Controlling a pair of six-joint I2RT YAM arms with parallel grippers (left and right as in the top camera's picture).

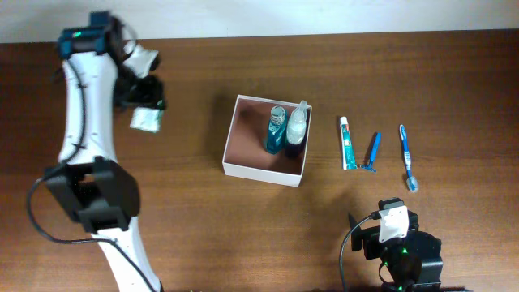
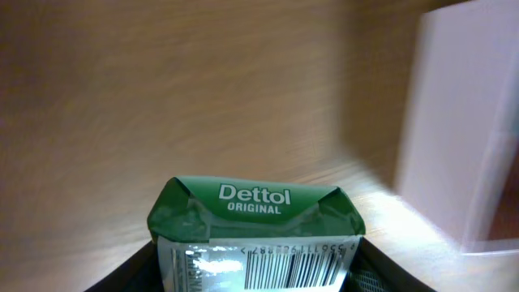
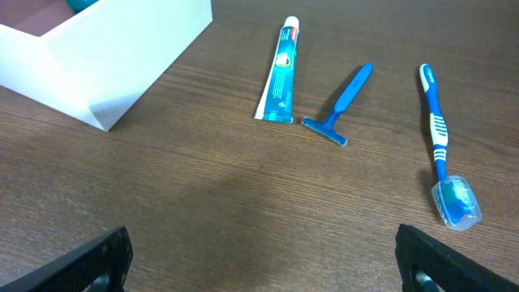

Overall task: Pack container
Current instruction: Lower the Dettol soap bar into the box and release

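Over on the far left, the left arm reaches up along the table's edge. The left gripper is closed around a small green and white soap packet. The wrist camera reads "Dettol Original" on the wrapper, with a barcode below. The dark fingers press in from either side. The packet is clear of the wood. It sits well left of the container.

The container stands near the middle of the table, open at the top, with white walls and a reddish-brown inside. Two bottles stand side by side against its right wall – a teal-blue one and, right of it, a clear-topped one with dark liquid in the bottom. The rest of the box floor is bare.

Three things lie in a row on the wood to the right of the box, apart from each other. First is a toothpaste tube, then a blue razor, then a blue and white toothbrush with a clear cap over its head.

The right gripper is at the near edge, below that row. Its fingers are spread wide and hold nothing – only bare wood shows between them.
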